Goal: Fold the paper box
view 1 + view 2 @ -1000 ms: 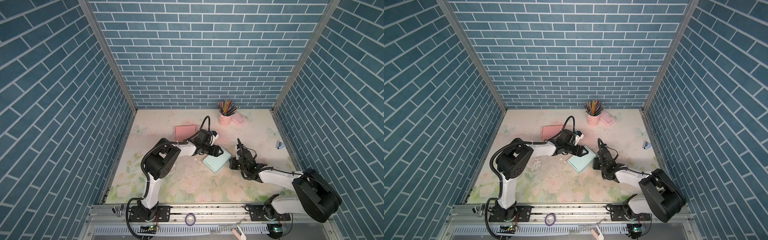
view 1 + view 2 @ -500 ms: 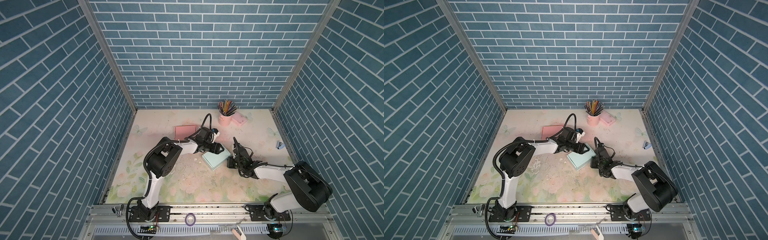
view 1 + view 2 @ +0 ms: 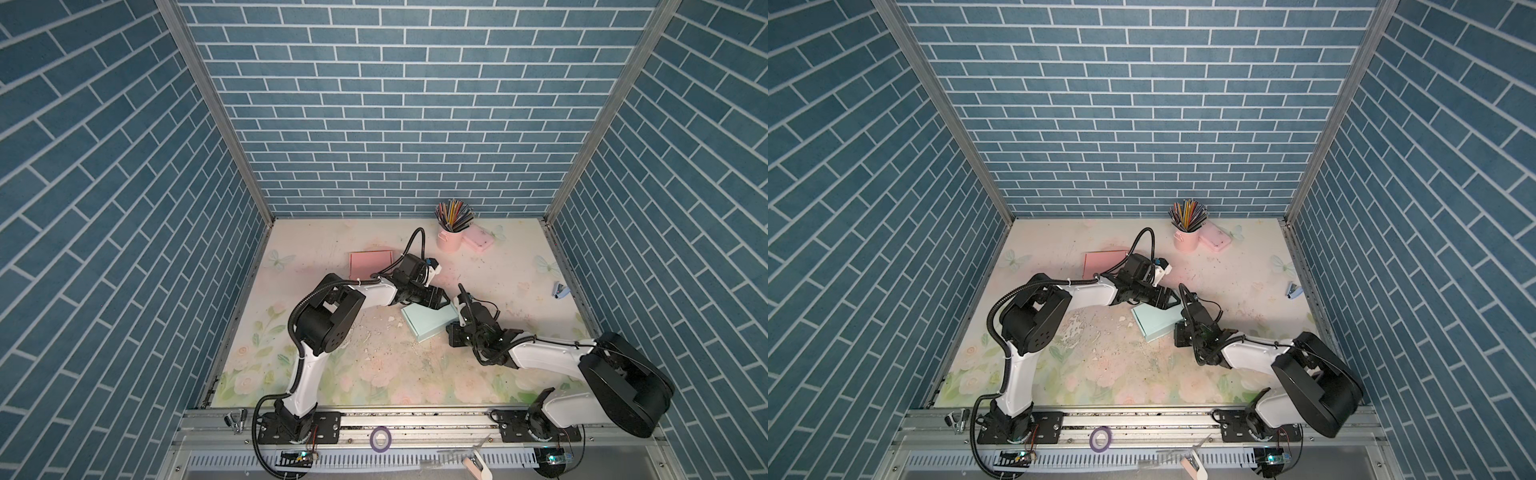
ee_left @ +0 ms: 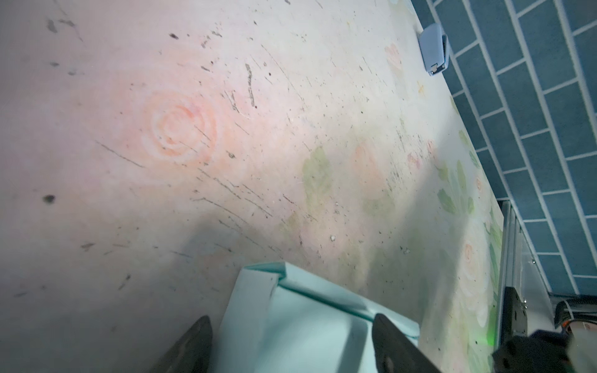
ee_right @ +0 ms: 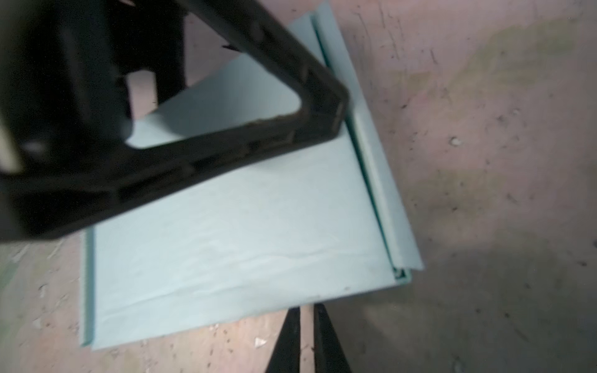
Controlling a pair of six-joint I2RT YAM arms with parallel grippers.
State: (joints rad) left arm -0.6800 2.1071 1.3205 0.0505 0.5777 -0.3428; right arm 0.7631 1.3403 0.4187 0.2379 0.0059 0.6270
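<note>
Left claw [image 4: 290, 348], jaws apart, is straddling the paper box [image 4: 323, 310] corner between them; right claw [image 5: 307, 342], tips together, is hovering just short of its edge. Closing squarely on the flap [image 4: 255, 290] is looking wisest.

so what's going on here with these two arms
Two robot arms are working on a mint paper box lying mostly flat on the floral table. The left gripper is open, its fingers straddling one folded corner. The right gripper is nearly shut with its tips at another edge of the box; whether it pinches anything is unclear.
</note>
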